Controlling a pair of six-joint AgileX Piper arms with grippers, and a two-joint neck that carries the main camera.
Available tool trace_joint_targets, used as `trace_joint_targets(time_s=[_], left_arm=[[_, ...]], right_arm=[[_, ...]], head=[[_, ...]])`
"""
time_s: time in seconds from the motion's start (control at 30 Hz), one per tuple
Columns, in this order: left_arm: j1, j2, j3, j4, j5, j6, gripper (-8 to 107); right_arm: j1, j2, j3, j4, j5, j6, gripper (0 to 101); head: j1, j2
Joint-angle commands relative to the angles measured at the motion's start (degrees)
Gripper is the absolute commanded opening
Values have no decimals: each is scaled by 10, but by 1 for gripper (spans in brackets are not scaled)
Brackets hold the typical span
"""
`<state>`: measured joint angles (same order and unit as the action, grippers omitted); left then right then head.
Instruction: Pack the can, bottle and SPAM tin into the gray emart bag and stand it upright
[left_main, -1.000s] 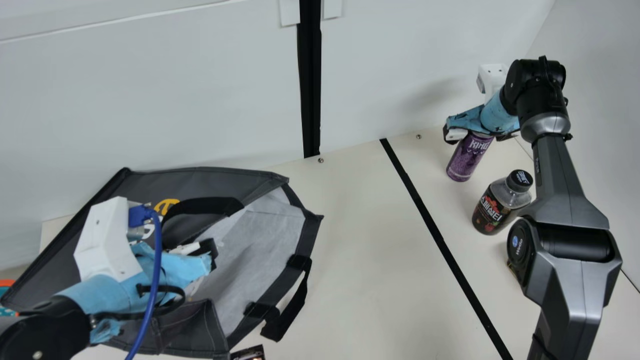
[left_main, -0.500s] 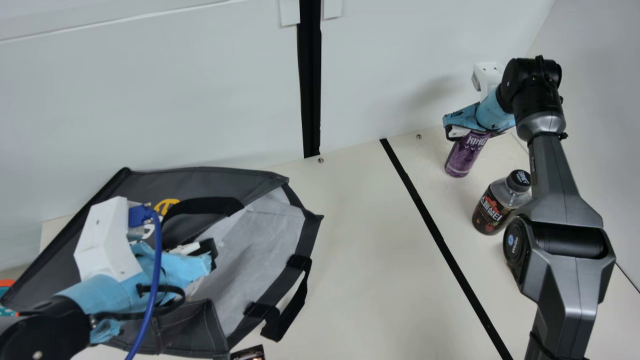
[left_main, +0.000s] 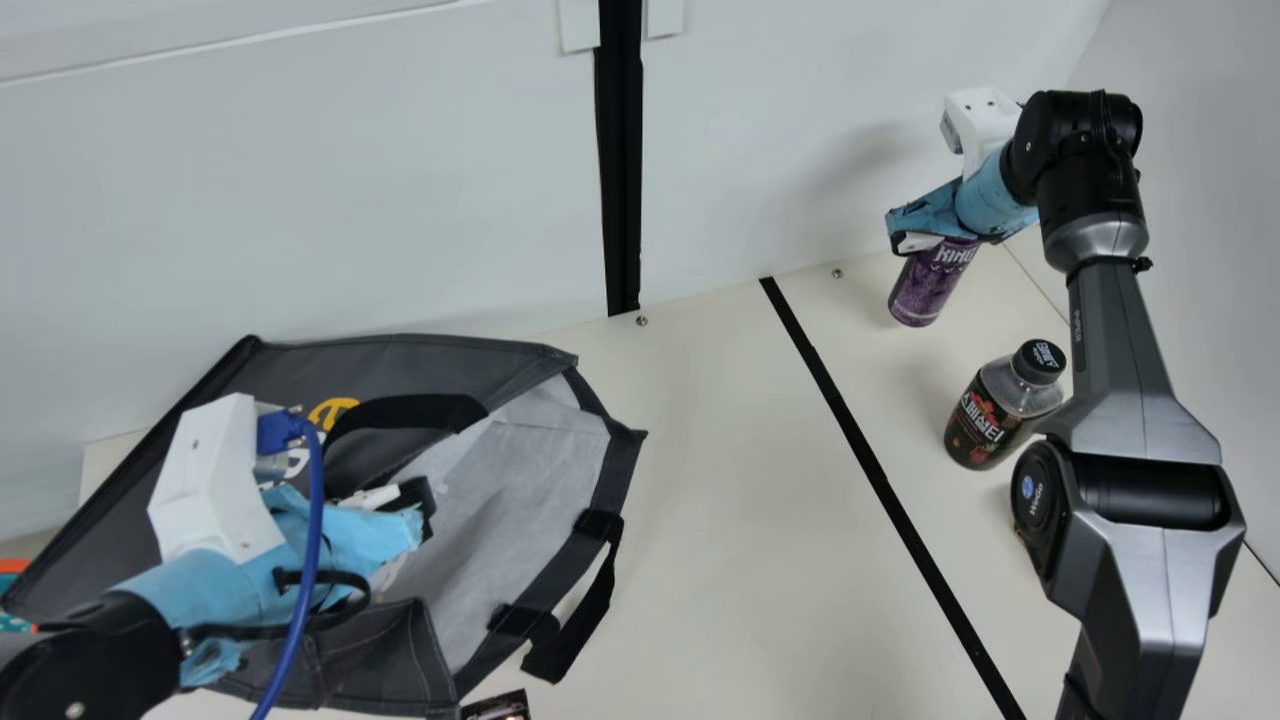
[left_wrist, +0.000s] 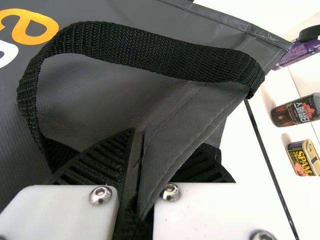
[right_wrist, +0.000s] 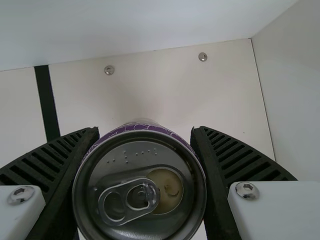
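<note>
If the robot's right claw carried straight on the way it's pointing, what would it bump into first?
Probably the flat cream tabletop. The right claw holds a purple metal can, whose base would likely touch first; the gap beneath is unclear.

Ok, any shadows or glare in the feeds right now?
Main view: soft shadow on the back wall, beside the right gripper. Left wrist view: the table looks nearly white. Right wrist view: gentle reflections on the metal lid of the can.

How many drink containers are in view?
2: the can, held in the right gripper, and the bottle, upright on the table. Others may be hidden inside the bag.
</note>
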<state>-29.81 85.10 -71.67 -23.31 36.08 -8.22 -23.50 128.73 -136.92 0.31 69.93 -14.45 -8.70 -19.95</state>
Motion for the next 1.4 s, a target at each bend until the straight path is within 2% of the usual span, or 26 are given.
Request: trace_joint_targets(time_s=[0.0,0.23,0.97,1.37], left_arm=[[0,0,0,0,0,0,-8],[0,0,0,0,0,0,-8],[0,0,0,0,0,0,-8],[0,0,0,0,0,0,-8]], right_arm=[[1,-6,4,0,0,-5,0],[7,-36,28,8,0,-23,0],[43,-169,146,5,0,-62,0],[64,-252,237,13,0,-91,0]], head=[[-13,0],[-13,0],[-13,0],[-13,0]])
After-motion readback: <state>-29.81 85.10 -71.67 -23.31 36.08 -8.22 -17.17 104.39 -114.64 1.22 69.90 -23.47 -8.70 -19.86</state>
